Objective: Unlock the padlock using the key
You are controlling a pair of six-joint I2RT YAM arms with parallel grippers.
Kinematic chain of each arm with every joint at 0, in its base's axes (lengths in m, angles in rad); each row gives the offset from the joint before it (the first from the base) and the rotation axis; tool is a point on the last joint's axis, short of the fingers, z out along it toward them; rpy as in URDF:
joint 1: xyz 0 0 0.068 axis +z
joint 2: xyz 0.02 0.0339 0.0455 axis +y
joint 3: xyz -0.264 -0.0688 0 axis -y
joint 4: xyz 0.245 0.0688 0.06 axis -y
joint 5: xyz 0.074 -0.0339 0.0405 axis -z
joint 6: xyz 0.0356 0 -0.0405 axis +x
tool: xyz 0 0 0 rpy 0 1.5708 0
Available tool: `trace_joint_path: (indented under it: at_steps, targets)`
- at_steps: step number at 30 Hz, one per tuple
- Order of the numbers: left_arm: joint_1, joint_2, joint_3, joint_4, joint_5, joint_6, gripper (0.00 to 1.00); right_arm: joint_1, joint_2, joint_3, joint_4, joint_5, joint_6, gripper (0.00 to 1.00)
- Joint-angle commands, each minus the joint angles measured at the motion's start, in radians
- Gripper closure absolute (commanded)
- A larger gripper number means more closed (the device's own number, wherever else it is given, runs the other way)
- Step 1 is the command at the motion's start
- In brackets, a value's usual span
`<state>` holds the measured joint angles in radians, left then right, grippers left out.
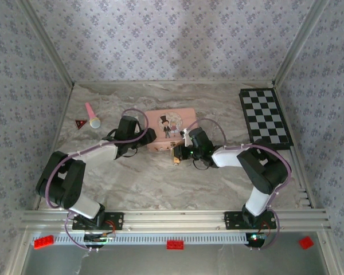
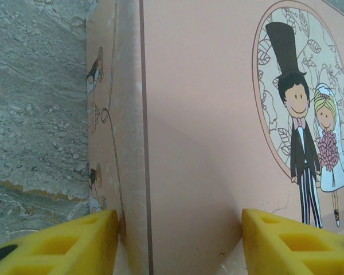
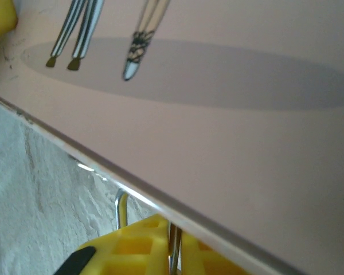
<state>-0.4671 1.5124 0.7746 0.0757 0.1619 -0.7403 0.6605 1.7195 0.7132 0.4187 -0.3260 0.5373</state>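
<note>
The pink tin (image 1: 171,127) with a cartoon bride and groom lies mid-table. My left gripper (image 1: 142,137) is part open at its left end. In the left wrist view the yellow fingers (image 2: 86,240) stand apart over the tin's left edge. The small brass padlock (image 1: 176,154) hangs at the tin's front edge, right by my right gripper (image 1: 184,150). In the right wrist view that gripper (image 3: 175,252) is shut under the tin's rim (image 3: 229,114) on a thin metal strip, apparently the key (image 3: 173,243). A grey metal loop (image 3: 121,206) rises just to its left. The padlock's body is hidden there.
A black-and-white checkerboard (image 1: 265,117) lies at the back right. A pink and yellow toy (image 1: 93,116) and a small red triangle (image 1: 79,124) lie at the back left. Patterned walls close in the marbled table (image 1: 160,183) on three sides.
</note>
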Motion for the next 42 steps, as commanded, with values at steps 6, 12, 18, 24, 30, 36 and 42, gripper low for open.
trace_joint_path:
  at_steps: [6, 12, 18, 24, 30, 36, 42]
  targets:
    - [-0.042, -0.018, -0.068, -0.036, -0.111, -0.080, 0.43, 0.046, -0.041, -0.079, 0.132, 0.115, 0.248, 0.97]
    - [-0.057, -0.053, -0.102, -0.013, -0.153, -0.118, 0.43, 0.055, -0.038, -0.127, 0.263, 0.168, 0.389, 1.00]
    - [-0.086, -0.073, -0.130, 0.029, -0.182, -0.151, 0.42, 0.066, -0.032, -0.153, 0.358, 0.235, 0.508, 1.00]
    - [-0.104, -0.067, -0.113, 0.035, -0.183, -0.159, 0.42, 0.076, -0.023, -0.163, 0.369, 0.301, 0.576, 1.00]
    - [-0.111, -0.065, -0.104, 0.036, -0.191, -0.166, 0.42, 0.087, -0.003, -0.173, 0.387, 0.335, 0.620, 1.00]
    - [-0.115, -0.062, -0.109, 0.044, -0.203, -0.188, 0.42, 0.094, 0.022, -0.233, 0.538, 0.388, 0.652, 1.00]
    - [-0.138, -0.055, -0.098, 0.061, -0.202, -0.208, 0.42, 0.100, 0.074, -0.249, 0.685, 0.409, 0.713, 1.00]
